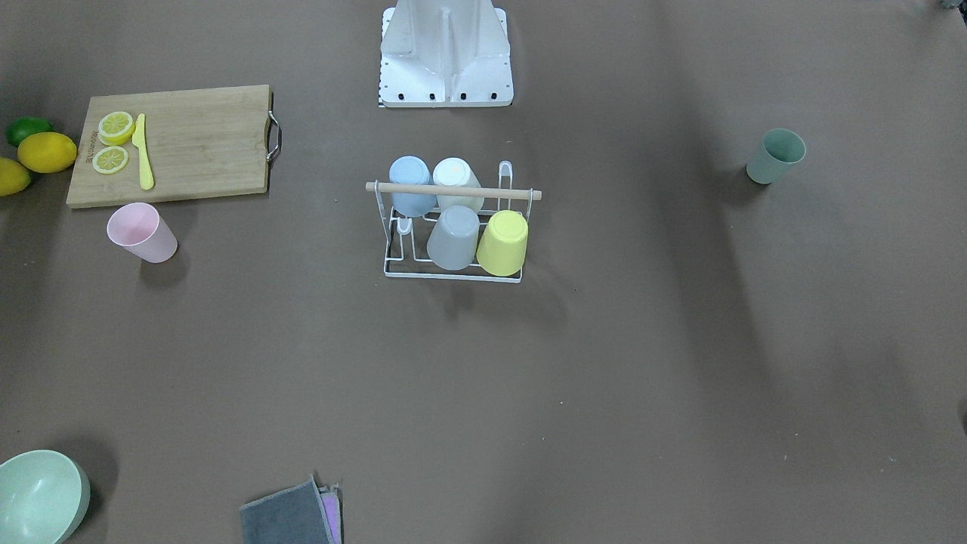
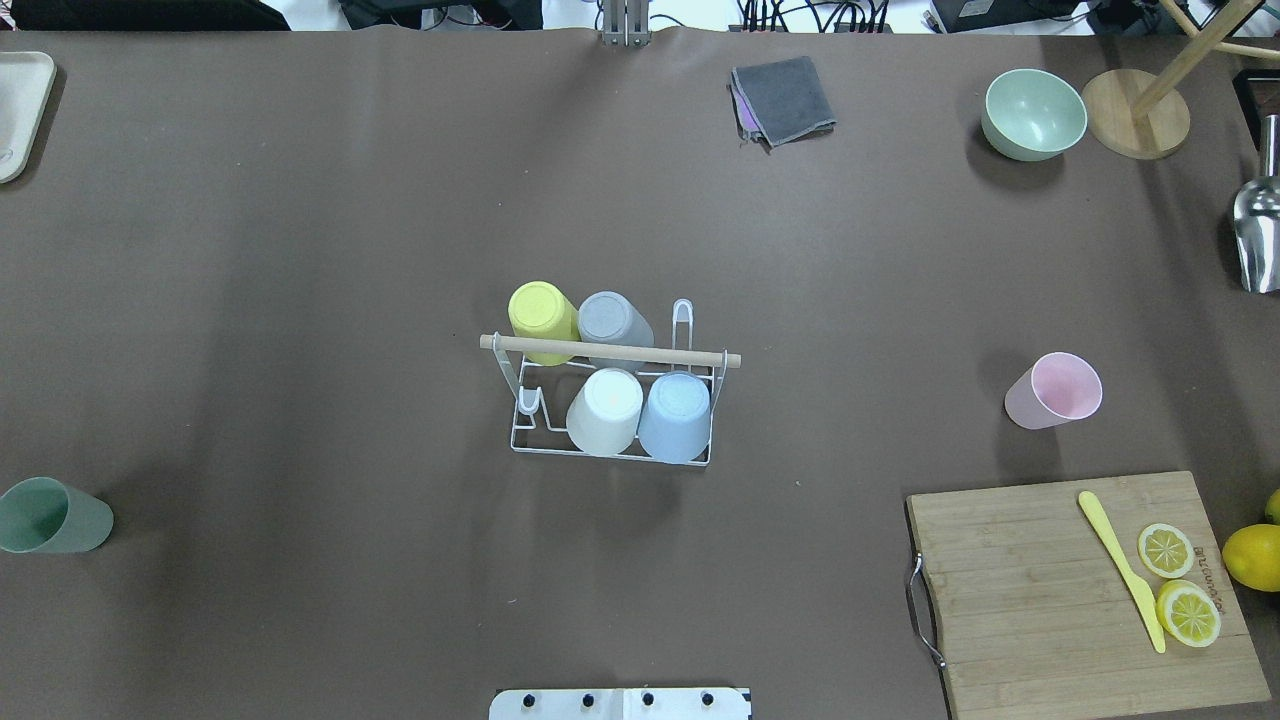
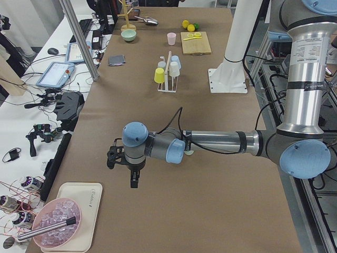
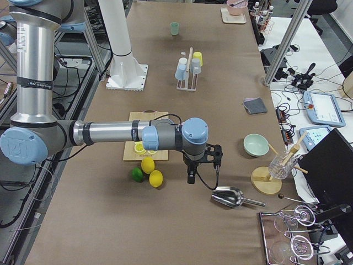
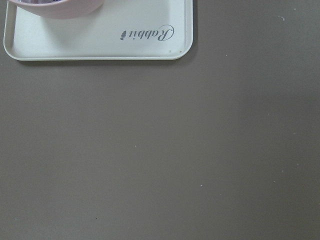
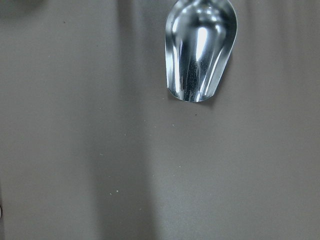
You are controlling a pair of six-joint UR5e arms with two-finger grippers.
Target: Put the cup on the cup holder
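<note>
Overhead exterior, near edge first: green cup (image 2: pixel 55 515) stands mouth up on the robot's left; board (image 2: pixel 1030 590) on its right. Mid-table: holder (image 2: pixel 610 351), rod running left to right, four cups inverted on it. Two pegs bare: near-row peg (image 2: pixel 528 400) at the left end, far-row peg (image 2: pixel 682 315) at the right. Pink cup (image 2: pixel 1055 390), mouth up, right of holder, well apart. No gripper in this view. Side views: left gripper (image 3: pixel 134 181) hangs over the table's left end near tray (image 3: pixel 90 211); right gripper (image 4: pixel 190 178) over the right end near scoop (image 4: pixel 229 197). Both are empty, but cannot tell how wide either stands; the wrist views show no fingers. Judgement: each arm has one loose cup inboard of it, toward the holder. Either cup's long axis is vertical and needs inverting for a peg.
</note>
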